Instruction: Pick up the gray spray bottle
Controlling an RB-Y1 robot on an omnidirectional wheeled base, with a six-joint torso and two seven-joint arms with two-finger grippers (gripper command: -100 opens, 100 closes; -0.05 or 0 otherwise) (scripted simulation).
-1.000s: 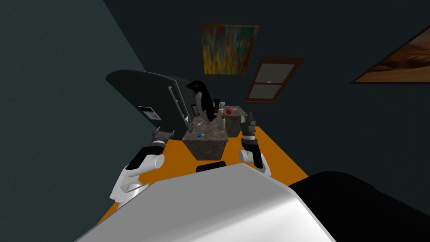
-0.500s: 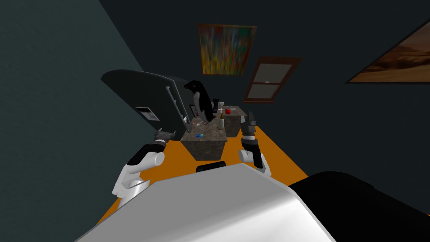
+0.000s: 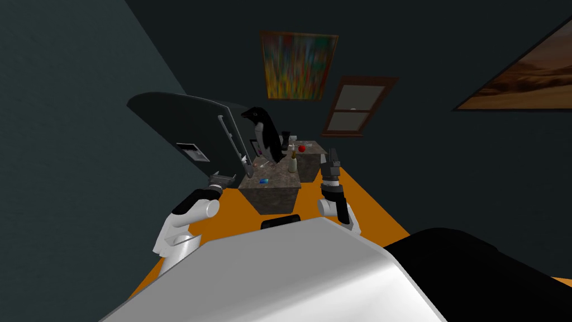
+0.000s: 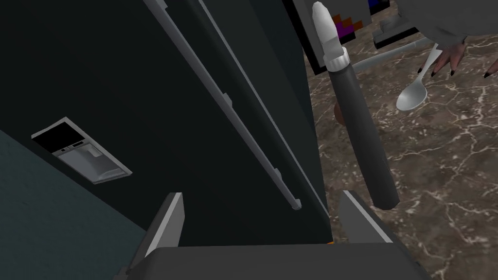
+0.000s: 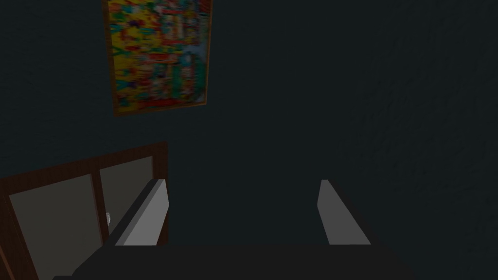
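Gray spray bottle (image 4: 362, 141): it seems to stand upright on the marbled surface (image 4: 452, 160), at the edge nearest the dark refrigerator (image 4: 146, 73), with a spoon (image 4: 413, 95) lying just beyond it. Your left gripper (image 4: 262, 221) is released, its fingers spread wide, likely so they can slip around the slim body. The bottle is not between the fingers yet. Its base sits just outside and ahead of the finger on the surface's side, while the gap faces the refrigerator door. You'll probably need to shift the hand toward the surface before closing. Your right gripper (image 5: 243, 214) is also spread, raised beside the surface, apparently idle.
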